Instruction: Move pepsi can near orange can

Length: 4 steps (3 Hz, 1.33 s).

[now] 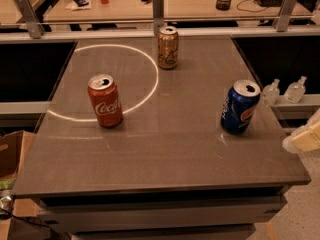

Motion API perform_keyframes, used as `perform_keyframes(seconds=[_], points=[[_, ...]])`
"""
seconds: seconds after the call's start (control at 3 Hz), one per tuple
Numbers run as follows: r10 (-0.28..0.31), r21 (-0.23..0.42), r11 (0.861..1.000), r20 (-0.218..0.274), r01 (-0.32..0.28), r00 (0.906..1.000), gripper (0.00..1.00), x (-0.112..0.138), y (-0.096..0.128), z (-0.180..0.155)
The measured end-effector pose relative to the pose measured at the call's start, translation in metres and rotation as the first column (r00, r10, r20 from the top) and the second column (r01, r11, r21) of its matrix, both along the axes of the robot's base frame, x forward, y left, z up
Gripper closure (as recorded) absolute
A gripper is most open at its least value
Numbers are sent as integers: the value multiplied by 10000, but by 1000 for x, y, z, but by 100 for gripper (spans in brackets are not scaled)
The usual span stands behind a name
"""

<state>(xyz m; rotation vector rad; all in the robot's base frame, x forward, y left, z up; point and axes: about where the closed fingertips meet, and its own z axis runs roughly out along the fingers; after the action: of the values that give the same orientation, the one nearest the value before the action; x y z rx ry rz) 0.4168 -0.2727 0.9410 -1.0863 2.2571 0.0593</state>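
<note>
Red cola can (pixel 105 100) stands left of pepsi can (pixel 240 106), orange can (pixel 168 47); claw (pixel 306 138) rightmost, state unclear.

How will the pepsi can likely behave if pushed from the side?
The pepsi can stands upright and tall, so a high push may tip it; tipped, its round body would roll. Its top looks opened, so probably light. The gripper is right of the table.

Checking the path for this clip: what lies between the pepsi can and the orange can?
Bare tabletop only, in the camera view, from pepsi can to orange can. The tool is past the tabletop's right edge.
</note>
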Motion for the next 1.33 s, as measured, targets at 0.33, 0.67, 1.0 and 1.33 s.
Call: perform_keyframes(seconds=[0.33,0.67,1.0,1.33], points=[[-486,1403,9896,1151,322,9922,0,11,-31,-33],[-424,3228,9458,2282,-345,9727,0,23,-37,-50],[118,4788,8553,3641,-1980,9313,0,27,-26,-40],[1012,5384,7571,4628,-3699,8807,0,25,-9,-31]])
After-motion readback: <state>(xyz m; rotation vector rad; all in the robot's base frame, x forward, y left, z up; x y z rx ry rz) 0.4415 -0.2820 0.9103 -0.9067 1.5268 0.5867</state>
